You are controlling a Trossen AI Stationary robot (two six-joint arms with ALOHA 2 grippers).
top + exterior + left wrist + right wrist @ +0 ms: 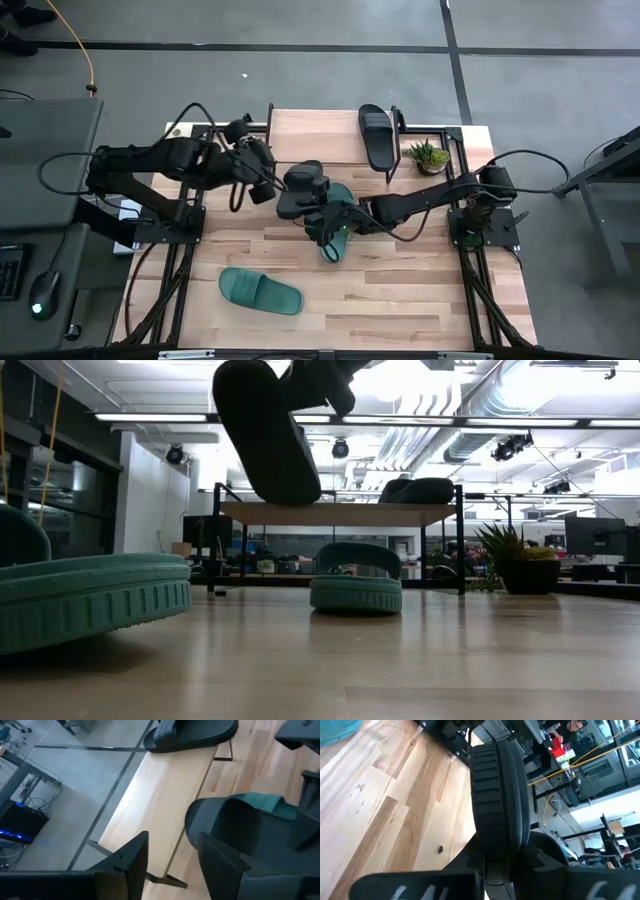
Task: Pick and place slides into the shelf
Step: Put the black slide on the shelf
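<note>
Nearest the low camera, a teal-green ribbed rubber slide (pixel 85 600) lies flat on the near left of the wooden plank surface (pixel 400 310). At the middle, I hold a black rubber slide (pixel 265 430) in the air, my right fingers (pixel 490 870) pinching its edge so it hangs on its side. Under it a second teal-green slide (pixel 356 586) rests on the surface. My left fingers (pixel 170 855) are spread just beside the held black slide, gripping nothing. Farther back stands the shelf with its light wooden top and thin black legs (pixel 335 513); another black slide (pixel 376 135) lies on its right part. To the shelf's right sits a small potted green plant (pixel 430 157).
</note>
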